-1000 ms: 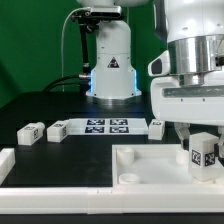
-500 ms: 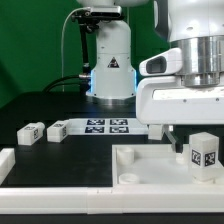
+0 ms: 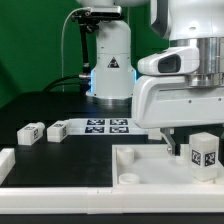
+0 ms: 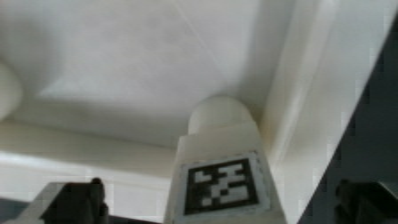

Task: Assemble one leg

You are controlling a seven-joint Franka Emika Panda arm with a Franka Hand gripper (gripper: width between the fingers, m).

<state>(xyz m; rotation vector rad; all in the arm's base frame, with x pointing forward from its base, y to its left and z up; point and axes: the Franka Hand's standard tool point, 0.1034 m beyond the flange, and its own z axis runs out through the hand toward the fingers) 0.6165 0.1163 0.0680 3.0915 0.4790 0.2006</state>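
Observation:
A leg [image 3: 203, 158], a chunky white peg with a black-and-white tag, stands upright at a corner of the large white panel [image 3: 150, 166] on the exterior view's right. My gripper [image 3: 196, 132] hangs just above it, jaws open, touching nothing. In the wrist view the leg [image 4: 222, 165] rises between my dark fingertips [image 4: 75, 205], with a gap on each side; the gripper [image 4: 222, 212] is centred on it. Three more legs lie on the table: two on the left [image 3: 29, 133] [image 3: 57, 130] and one [image 3: 156, 125] behind the panel.
The marker board [image 3: 105, 126] lies flat at mid table in front of the arm's base [image 3: 110, 62]. A white block [image 3: 8, 160] and a long white edge [image 3: 60, 193] sit at the front left. An empty round socket [image 3: 127, 178] shows on the panel's front.
My gripper has turned and opened wider, and the leg stays standing on the panel.

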